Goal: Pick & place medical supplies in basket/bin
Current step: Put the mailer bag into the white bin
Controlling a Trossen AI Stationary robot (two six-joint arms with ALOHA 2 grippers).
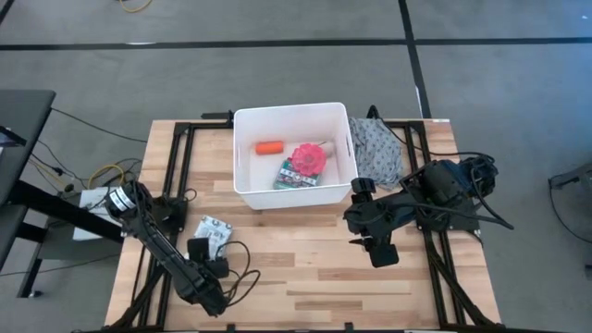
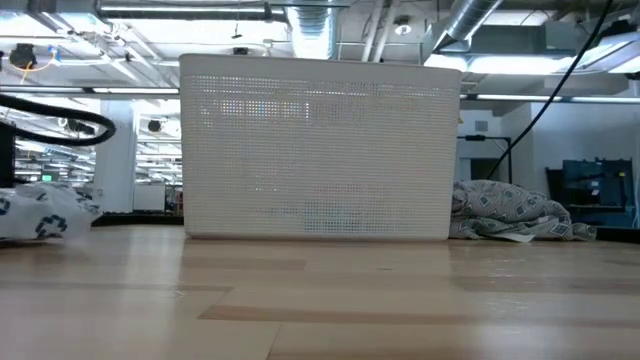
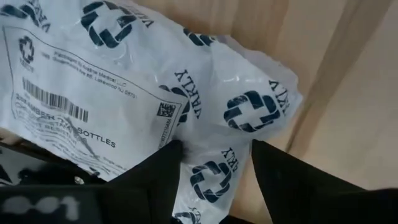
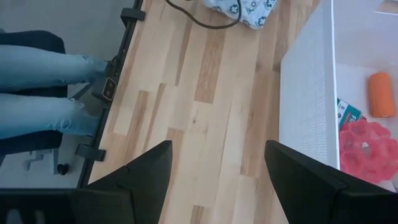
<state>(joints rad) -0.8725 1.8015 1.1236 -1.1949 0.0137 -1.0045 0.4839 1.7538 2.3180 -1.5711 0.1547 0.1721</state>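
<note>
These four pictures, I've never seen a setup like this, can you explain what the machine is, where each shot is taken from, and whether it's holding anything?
It is a robot with two dark arms at a wooden table. One picture looks down from above, one looks level across the tabletop, and two come from cameras on the wrists. A white bin holds an orange cylinder, a pink flower-shaped object and a green-white box. A grey cloth lies beside it. The left gripper is open over a white packet; the right gripper is open, holding nothing.

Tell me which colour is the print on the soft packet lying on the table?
Dark blue-green crosses and lettering on the white soft packet, best seen in the left wrist view.
</note>
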